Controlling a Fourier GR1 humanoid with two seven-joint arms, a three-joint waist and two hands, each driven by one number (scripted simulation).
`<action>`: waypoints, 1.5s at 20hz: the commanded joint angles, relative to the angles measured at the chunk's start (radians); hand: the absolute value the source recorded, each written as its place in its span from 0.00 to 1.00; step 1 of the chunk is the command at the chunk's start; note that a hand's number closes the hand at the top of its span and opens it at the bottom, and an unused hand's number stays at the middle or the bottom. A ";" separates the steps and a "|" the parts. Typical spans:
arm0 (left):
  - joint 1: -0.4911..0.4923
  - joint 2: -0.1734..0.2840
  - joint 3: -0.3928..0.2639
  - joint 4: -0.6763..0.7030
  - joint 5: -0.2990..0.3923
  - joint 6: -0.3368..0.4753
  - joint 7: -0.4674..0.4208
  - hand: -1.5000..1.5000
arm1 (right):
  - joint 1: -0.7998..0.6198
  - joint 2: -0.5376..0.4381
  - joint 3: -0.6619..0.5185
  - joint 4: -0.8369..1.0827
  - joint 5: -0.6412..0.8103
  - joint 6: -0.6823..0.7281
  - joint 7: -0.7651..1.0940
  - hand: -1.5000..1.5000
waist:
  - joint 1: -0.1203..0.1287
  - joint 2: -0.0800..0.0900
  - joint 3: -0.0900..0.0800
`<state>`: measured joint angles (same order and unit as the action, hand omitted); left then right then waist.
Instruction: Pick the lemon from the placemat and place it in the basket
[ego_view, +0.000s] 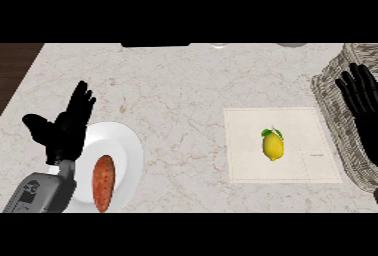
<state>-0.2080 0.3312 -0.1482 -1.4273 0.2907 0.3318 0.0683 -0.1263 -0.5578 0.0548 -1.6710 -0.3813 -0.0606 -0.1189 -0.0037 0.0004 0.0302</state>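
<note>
Left hand (63, 127) nearest, fingers straight and spread, holding nothing, at white plate's (129, 150) left rim. Lemon (273, 145) lying on placemat (247, 165), right of plate. Right hand (360, 92) open, empty, over basket (336, 100) beyond placemat's right edge.

Can't see most of the basket (334, 95), cut off at the edge behind the right hand (360, 92).

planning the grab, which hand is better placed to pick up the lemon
Probably the right hand: it is open over the basket, beside the placemat holding the lemon. The left hand is across the counter by the plate.
</note>
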 joint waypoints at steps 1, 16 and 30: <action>-0.069 0.034 0.001 0.019 -0.030 -0.013 0.066 0.50 | -0.101 -0.001 -0.059 0.144 -0.069 0.113 -0.051 1.00 | 0.012 0.004 -0.029; 0.006 0.116 0.028 0.088 0.006 -0.172 0.061 0.50 | -0.266 0.246 0.405 0.143 0.589 -0.061 -0.199 0.00 | 0.015 -0.002 -0.031; 0.026 0.126 0.044 0.051 0.001 -0.177 0.085 0.50 | -0.730 -0.079 0.345 0.070 0.726 0.376 0.753 0.00 | 0.000 -0.014 -0.035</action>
<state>-0.1873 0.4709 -0.0946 -1.3624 0.3056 0.1392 0.1538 -0.7318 -0.5596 0.4369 -1.5999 0.3267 0.1924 0.4427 -0.0040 -0.0128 -0.0056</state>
